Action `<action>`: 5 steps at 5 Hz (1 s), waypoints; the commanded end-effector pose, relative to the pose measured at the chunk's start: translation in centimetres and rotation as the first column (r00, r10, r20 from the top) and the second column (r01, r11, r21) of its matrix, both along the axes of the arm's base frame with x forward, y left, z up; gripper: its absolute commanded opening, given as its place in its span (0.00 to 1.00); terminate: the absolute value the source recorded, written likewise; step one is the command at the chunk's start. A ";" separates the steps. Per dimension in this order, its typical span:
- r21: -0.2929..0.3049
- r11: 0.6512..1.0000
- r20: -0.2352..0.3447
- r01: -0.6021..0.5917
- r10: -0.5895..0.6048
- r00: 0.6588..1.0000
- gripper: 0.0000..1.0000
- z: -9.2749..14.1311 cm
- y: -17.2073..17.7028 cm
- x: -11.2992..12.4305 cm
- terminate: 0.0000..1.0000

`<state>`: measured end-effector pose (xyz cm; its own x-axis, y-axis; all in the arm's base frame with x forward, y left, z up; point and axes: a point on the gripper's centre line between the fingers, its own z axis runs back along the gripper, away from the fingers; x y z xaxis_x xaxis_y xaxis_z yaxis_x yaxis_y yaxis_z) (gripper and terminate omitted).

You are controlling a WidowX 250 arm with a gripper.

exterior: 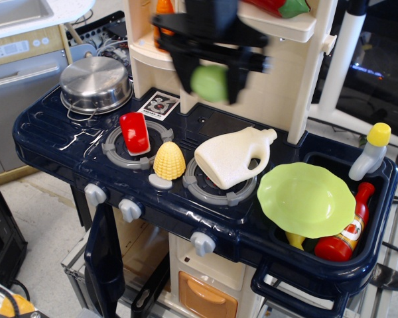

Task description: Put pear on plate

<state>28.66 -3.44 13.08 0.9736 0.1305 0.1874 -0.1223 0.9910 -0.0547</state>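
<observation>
Item: small smooth light-green plastic pear (pixel 209 83), carried in mid-air above a toy kitchen counter.

The black robot gripper (pixel 211 78), blurred, was clenched on the pear, one finger to each side, high over the white plastic jug (pixel 232 158) lying on the right-hand burner. The large lime-green wavy-rimmed plastic plate (pixel 306 199) sat well apart, lower right, over the sink basin, and was bare. Handling, by judgement: pear light, rigid and hollow; skin smooth and likely slippery, so best taken across its widest rounded part, as appeared done. Not fragile. Also present: steel pot (pixel 95 82), yellow ridged corn cob (pixel 168 160), red block (pixel 134 132).
</observation>
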 end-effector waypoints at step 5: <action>-0.308 0.875 0.207 -0.374 0.445 0.871 1.00 -4.2 -6.4 2.7 1.00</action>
